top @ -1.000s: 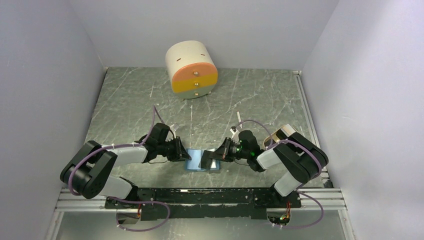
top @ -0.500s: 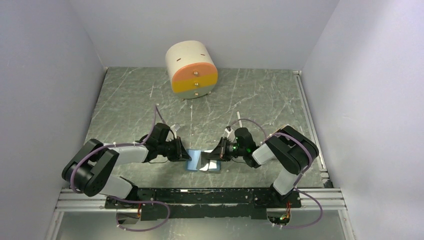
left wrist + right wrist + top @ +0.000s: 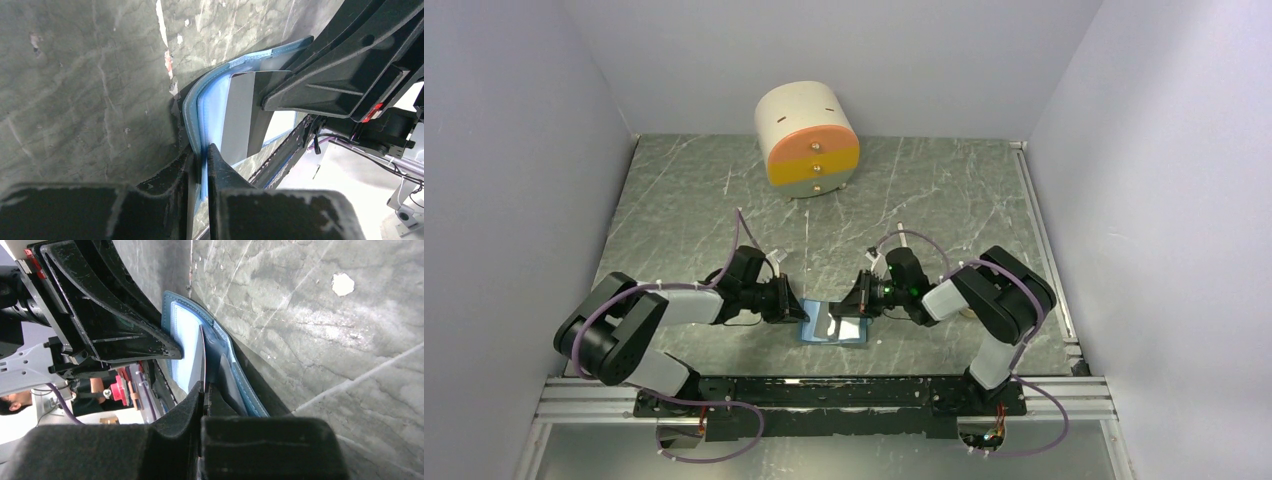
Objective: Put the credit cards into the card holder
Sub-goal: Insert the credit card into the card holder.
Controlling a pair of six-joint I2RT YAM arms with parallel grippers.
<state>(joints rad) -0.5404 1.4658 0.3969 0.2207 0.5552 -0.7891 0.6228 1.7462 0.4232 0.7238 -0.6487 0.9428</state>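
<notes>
The blue card holder (image 3: 829,330) lies open on the marble table near the front edge, between both grippers. My left gripper (image 3: 792,306) is shut on its left flap; in the left wrist view the jaws (image 3: 202,149) pinch the light-blue edge (image 3: 192,115), which curves upward. My right gripper (image 3: 857,303) is shut on a thin dark credit card (image 3: 201,355), held edge-on with its front end down against the holder's light-blue inside (image 3: 185,347). The card also shows grey in the left wrist view (image 3: 237,115). I see no other cards.
A cream drum-shaped drawer unit (image 3: 809,140) with an orange front stands at the back of the table. Grey walls close in the left, right and back. A metal rail (image 3: 824,395) runs along the front edge by the arm bases.
My right gripper has moved left with the card, closer over the holder, and its arm has folded in. The left gripper has kept its hold on the flap.
</notes>
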